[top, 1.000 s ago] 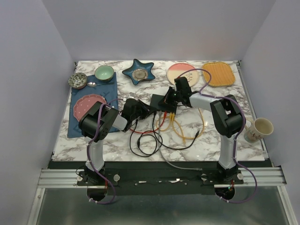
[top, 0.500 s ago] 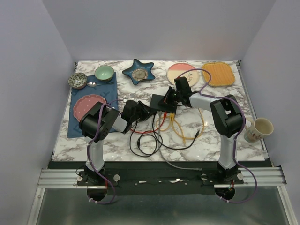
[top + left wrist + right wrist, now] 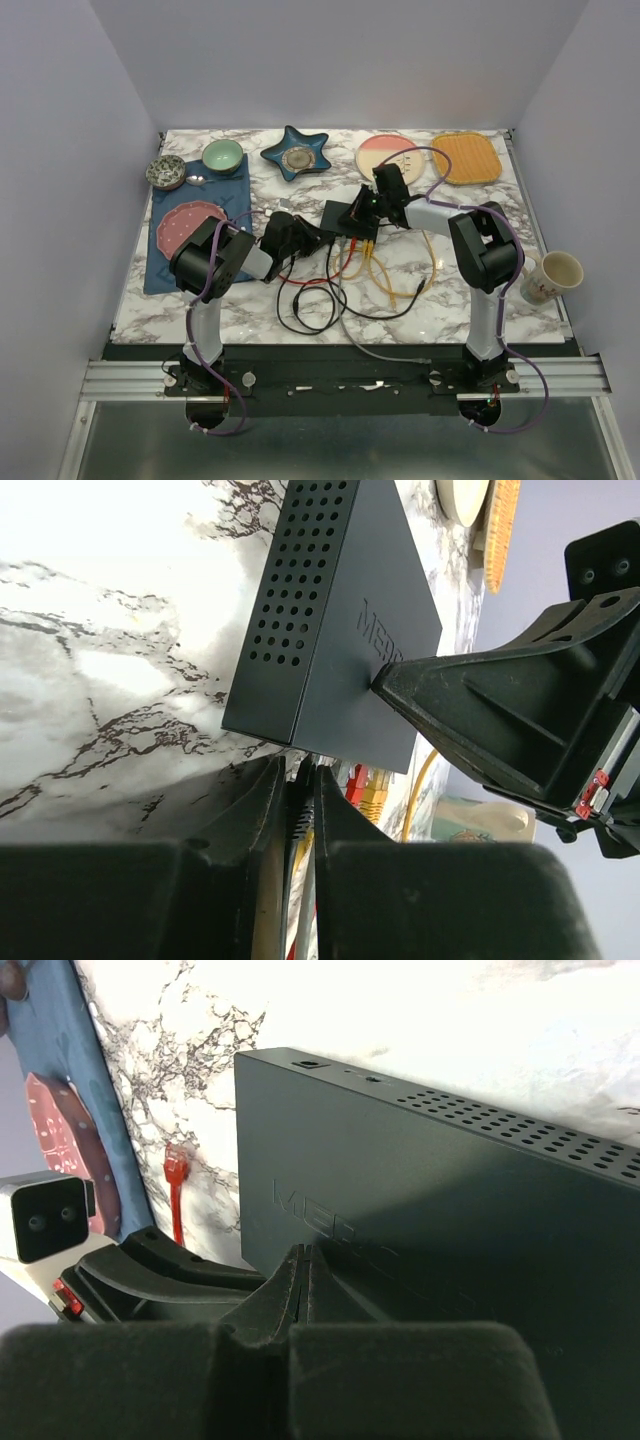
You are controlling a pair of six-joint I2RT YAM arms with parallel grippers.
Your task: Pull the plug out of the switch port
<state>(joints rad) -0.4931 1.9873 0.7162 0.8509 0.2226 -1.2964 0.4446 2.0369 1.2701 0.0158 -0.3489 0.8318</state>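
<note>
The switch (image 3: 343, 217) is a flat matte-black box at the table's middle; it also shows in the left wrist view (image 3: 340, 630) and the right wrist view (image 3: 450, 1220). My left gripper (image 3: 312, 238) is at its near left edge. In the left wrist view the gripper (image 3: 300, 785) is shut on a black plug (image 3: 299, 815) with its cable, right at the socket edge; whether the plug sits in the port is hidden. Red (image 3: 354, 783) and yellow (image 3: 372, 798) plugs sit beside it. My right gripper (image 3: 362, 211) is shut, and its tips (image 3: 306, 1256) press on the switch's top.
Black, red and yellow cables (image 3: 340, 285) loop on the marble in front of the switch. A loose red plug (image 3: 175, 1172) lies beside the switch. A blue mat with a pink plate (image 3: 185, 225) is at the left, a star dish (image 3: 297, 153) and plates are at the back, and a mug (image 3: 553, 275) is at the right.
My left gripper has shifted very slightly at the switch's edge. The right arm and the switch have not visibly moved.
</note>
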